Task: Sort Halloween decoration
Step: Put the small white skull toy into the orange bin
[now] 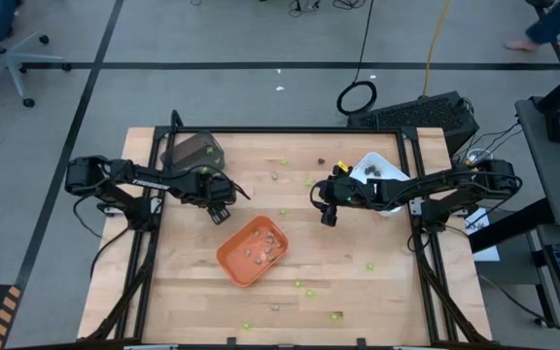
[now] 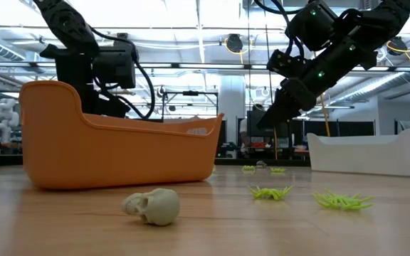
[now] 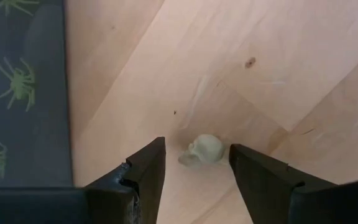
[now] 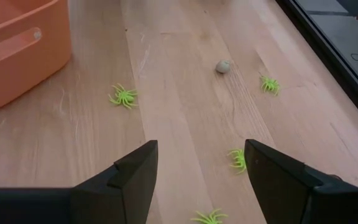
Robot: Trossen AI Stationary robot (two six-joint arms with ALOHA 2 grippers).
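Halloween decoration pieces (image 1: 368,265), lime-green spiders and tan-grey skulls, are scattered across the wooden counter (image 1: 183,292), some inside the orange tray (image 1: 231,261). Only the left wrist view shows a skull (image 3: 205,150) framed between the half-open left gripper (image 3: 196,163). The right gripper (image 4: 201,163) is held open above spiders (image 4: 123,96).

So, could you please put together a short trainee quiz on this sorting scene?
1. True or false: the left end effector is shut on the small skull.
2. What lies in the dark grey tray? A) skulls B) lime-green spiders C) nothing
3. Fill in: the orange tray sits ___ the two arms.

Key: 1 false, its fingers stand open either side of the skull; 2 B; 3 between.
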